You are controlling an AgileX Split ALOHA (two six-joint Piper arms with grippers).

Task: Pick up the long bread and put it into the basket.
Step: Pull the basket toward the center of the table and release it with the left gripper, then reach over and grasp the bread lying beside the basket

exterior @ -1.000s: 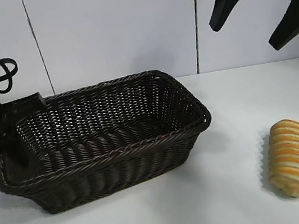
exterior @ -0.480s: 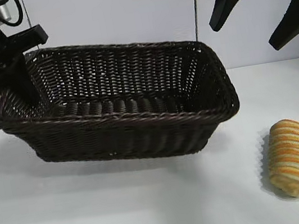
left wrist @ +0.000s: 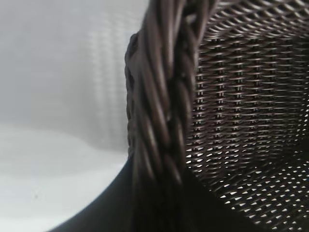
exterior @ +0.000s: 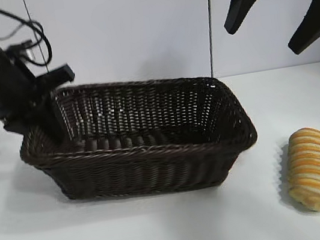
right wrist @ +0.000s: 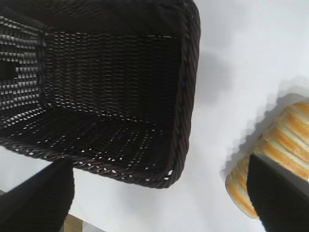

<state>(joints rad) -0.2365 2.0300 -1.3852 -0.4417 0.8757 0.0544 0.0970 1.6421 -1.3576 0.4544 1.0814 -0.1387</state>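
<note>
**Gripping the basket rim while the bread waits on the table**

Clamping the braided end rim of the basket [exterior: 150, 136], the left gripper [exterior: 48, 122] has one finger inside the weave and one outside (its wrist view shows the braid right against the camera). The right gripper [exterior: 280, 12] hangs high above the table [exterior: 166, 235], fingers spread wide and holding nothing. Beneath it, the long bread [exterior: 313, 168] lies on the table, well apart from the basket.
</note>
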